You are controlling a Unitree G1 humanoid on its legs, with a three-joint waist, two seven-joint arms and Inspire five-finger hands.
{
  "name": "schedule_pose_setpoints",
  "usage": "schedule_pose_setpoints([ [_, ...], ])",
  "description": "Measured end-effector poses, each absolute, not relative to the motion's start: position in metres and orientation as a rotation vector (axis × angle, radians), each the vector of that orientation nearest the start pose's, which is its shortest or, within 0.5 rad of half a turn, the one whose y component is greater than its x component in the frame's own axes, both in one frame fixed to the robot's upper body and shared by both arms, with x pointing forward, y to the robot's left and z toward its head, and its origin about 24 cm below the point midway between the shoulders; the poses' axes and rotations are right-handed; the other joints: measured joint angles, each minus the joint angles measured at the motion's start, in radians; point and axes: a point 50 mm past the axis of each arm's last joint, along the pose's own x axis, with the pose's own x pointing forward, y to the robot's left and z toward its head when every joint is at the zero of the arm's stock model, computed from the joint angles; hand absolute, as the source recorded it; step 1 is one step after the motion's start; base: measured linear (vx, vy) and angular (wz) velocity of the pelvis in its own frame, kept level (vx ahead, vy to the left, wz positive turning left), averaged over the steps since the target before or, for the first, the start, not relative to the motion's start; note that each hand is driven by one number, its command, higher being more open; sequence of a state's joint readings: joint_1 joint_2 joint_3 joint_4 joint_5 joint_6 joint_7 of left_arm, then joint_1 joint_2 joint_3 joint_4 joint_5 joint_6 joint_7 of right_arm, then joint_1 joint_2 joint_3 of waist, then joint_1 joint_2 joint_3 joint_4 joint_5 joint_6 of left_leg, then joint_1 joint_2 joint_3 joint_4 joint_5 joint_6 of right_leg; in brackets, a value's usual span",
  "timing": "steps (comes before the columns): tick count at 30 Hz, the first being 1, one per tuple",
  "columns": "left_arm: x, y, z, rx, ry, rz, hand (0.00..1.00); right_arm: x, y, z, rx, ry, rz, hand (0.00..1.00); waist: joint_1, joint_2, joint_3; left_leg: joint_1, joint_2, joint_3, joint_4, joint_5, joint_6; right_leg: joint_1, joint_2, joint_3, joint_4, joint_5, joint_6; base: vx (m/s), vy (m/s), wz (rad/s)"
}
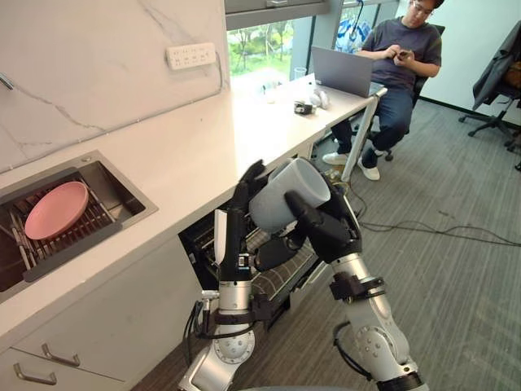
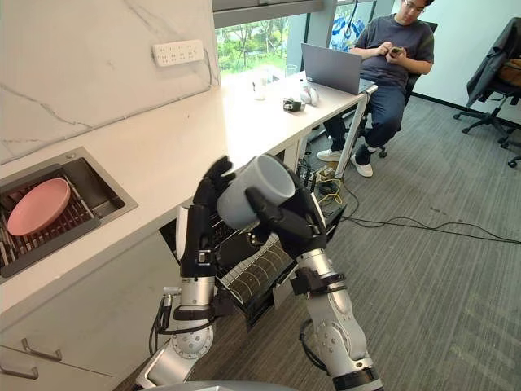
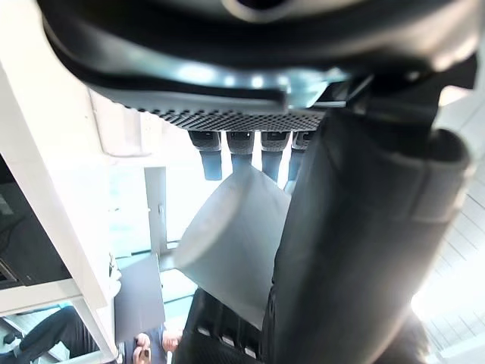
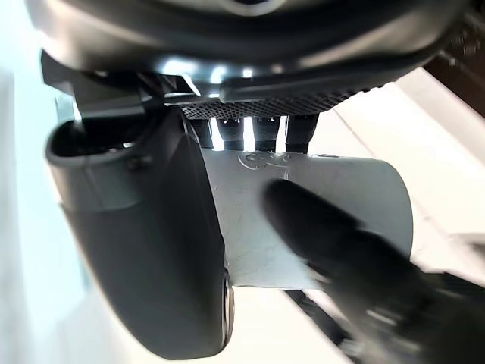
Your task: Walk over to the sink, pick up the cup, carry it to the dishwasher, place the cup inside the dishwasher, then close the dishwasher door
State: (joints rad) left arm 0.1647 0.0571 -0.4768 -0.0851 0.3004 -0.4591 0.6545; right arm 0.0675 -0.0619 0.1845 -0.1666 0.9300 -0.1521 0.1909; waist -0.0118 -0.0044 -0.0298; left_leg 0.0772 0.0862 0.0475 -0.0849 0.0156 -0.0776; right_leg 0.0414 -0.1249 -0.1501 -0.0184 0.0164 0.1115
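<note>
The cup (image 1: 285,195) is in the air between both hands, just in front of the counter's (image 1: 187,155) front edge and above the open dishwasher (image 1: 195,240). The right hand (image 1: 330,228) is closed on it from the side away from the counter, with the thumb across the wall. The left hand (image 1: 240,220) stands against the counter side of the cup, its fingers open and pointing up beside it. The long axis of the cup is tilted, one round end facing up and away from the counter; I cannot tell if this end is the mouth. The wire rack (image 1: 281,273) lies below the cup and a little toward the counter, so the coming move is probably mostly downward.
</note>
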Motion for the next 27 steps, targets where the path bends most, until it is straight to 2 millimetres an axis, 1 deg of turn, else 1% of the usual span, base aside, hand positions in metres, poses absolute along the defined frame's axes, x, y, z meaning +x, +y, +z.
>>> schedule_pose_setpoints([
  [5, 0.192, 0.089, 0.065, 0.047, -0.439, 0.227, 1.00, 0.236, -0.128, 0.078, 1.024, -0.264, 0.262, 0.00, 0.001, 0.000, 0.000, -0.007, -0.001, -0.011, 0.000, 0.002, 0.000, 0.001, -0.001, -0.014, -0.002, 0.000, 0.000, -0.02, -0.007, 0.07],
  [7, 0.193, 0.091, 0.065, 0.049, -0.438, 0.244, 1.00, 0.236, -0.129, 0.076, 1.072, -0.266, 0.241, 0.00, 0.002, 0.000, 0.000, -0.008, -0.001, -0.014, 0.000, 0.003, -0.001, 0.002, -0.002, -0.017, -0.003, 0.000, 0.000, -0.04, -0.010, 0.06],
  [8, 0.193, 0.093, 0.064, 0.056, -0.431, 0.254, 1.00, 0.237, -0.129, 0.071, 1.121, -0.260, 0.212, 0.00, 0.004, 0.000, 0.000, -0.008, -0.001, -0.018, 0.000, 0.003, -0.001, 0.007, -0.002, -0.021, -0.006, 0.000, 0.000, -0.05, -0.010, 0.06],
  [14, 0.192, 0.095, 0.060, 0.070, -0.399, 0.260, 1.00, 0.237, -0.136, 0.069, 1.178, -0.278, 0.150, 0.00, 0.008, 0.000, 0.000, -0.015, -0.002, -0.035, 0.000, 0.008, -0.001, 0.009, -0.004, -0.039, -0.008, 0.000, 0.000, -0.03, -0.008, 0.09],
  [17, 0.193, 0.102, 0.045, 0.039, -0.283, 0.268, 1.00, 0.242, -0.146, 0.060, 1.163, -0.264, 0.089, 0.00, 0.016, 0.000, -0.003, -0.017, -0.003, -0.042, 0.000, 0.011, -0.001, 0.011, -0.005, -0.047, -0.008, 0.000, 0.000, -0.03, -0.009, 0.08],
  [18, 0.195, 0.106, 0.034, 0.015, -0.204, 0.264, 1.00, 0.242, -0.152, 0.055, 1.149, -0.249, 0.055, 0.00, 0.021, 0.000, -0.004, -0.017, -0.003, -0.047, 0.000, 0.013, -0.001, 0.013, -0.006, -0.051, -0.008, 0.000, 0.000, -0.05, -0.015, 0.18],
  [19, 0.196, 0.115, 0.007, -0.042, -0.017, 0.249, 1.00, 0.242, -0.162, 0.046, 1.104, -0.219, -0.003, 0.00, 0.023, 0.001, -0.005, -0.023, -0.001, -0.061, -0.001, 0.017, -0.001, 0.019, -0.007, -0.064, -0.009, 0.000, 0.000, -0.06, -0.020, 0.24],
  [20, 0.195, 0.118, -0.006, -0.059, 0.063, 0.245, 1.00, 0.242, -0.166, 0.042, 1.081, -0.204, -0.025, 0.00, 0.023, 0.000, -0.006, -0.027, -0.002, -0.067, -0.001, 0.020, -0.001, 0.021, -0.008, -0.070, -0.011, 0.000, 0.000, -0.07, -0.025, 0.29],
  [21, 0.187, 0.127, -0.033, -0.071, 0.215, 0.249, 1.00, 0.244, -0.173, 0.036, 1.019, -0.171, -0.059, 0.00, 0.024, -0.001, -0.006, -0.035, -0.002, -0.076, -0.001, 0.023, -0.002, 0.021, -0.007, -0.076, -0.016, 0.001, -0.001, -0.06, -0.022, 0.22],
  [22, 0.172, 0.136, -0.058, -0.061, 0.360, 0.265, 1.00, 0.245, -0.181, 0.030, 0.947, -0.133, -0.080, 0.00, 0.024, -0.002, -0.006, -0.040, -0.001, -0.082, -0.001, 0.026, -0.003, 0.020, -0.006, -0.082, -0.019, 0.002, -0.003, -0.05, -0.021, 0.18],
  [23, 0.163, 0.141, -0.069, -0.054, 0.426, 0.278, 1.00, 0.247, -0.185, 0.027, 0.908, -0.113, -0.087, 0.00, 0.025, -0.002, -0.005, -0.042, 0.000, -0.085, -0.001, 0.026, -0.003, 0.020, -0.006, -0.085, -0.019, 0.002, -0.003, -0.04, -0.021, 0.17],
  [24, 0.144, 0.151, -0.087, -0.029, 0.534, 0.299, 1.00, 0.249, -0.192, 0.022, 0.835, -0.074, -0.094, 0.00, 0.027, -0.002, -0.004, -0.046, -0.004, -0.093, -0.001, 0.029, -0.004, 0.020, -0.005, -0.098, -0.020, 0.002, -0.003, -0.02, -0.016, 0.15],
  [25, 0.134, 0.156, -0.094, -0.019, 0.583, 0.310, 1.00, 0.250, -0.195, 0.019, 0.802, -0.057, -0.097, 0.00, 0.029, -0.003, -0.004, -0.049, -0.004, -0.098, -0.001, 0.031, -0.004, 0.020, -0.005, -0.103, -0.021, 0.002, -0.003, -0.02, -0.018, 0.19],
  [26, 0.119, 0.164, -0.104, -0.005, 0.657, 0.328, 1.00, 0.254, -0.199, 0.015, 0.730, -0.018, -0.092, 0.00, 0.035, -0.005, 0.001, -0.051, -0.004, -0.105, -0.001, 0.033, -0.006, 0.020, -0.004, -0.109, -0.022, 0.002, -0.003, -0.02, -0.020, 0.22],
  [27, 0.108, 0.172, -0.112, 0.005, 0.719, 0.328, 1.00, 0.258, -0.203, 0.010, 0.648, 0.029, -0.089, 0.00, 0.048, -0.005, 0.003, -0.058, -0.004, -0.117, -0.001, 0.037, -0.007, 0.021, -0.004, -0.121, -0.022, 0.002, -0.003, -0.04, -0.030, 0.25],
])
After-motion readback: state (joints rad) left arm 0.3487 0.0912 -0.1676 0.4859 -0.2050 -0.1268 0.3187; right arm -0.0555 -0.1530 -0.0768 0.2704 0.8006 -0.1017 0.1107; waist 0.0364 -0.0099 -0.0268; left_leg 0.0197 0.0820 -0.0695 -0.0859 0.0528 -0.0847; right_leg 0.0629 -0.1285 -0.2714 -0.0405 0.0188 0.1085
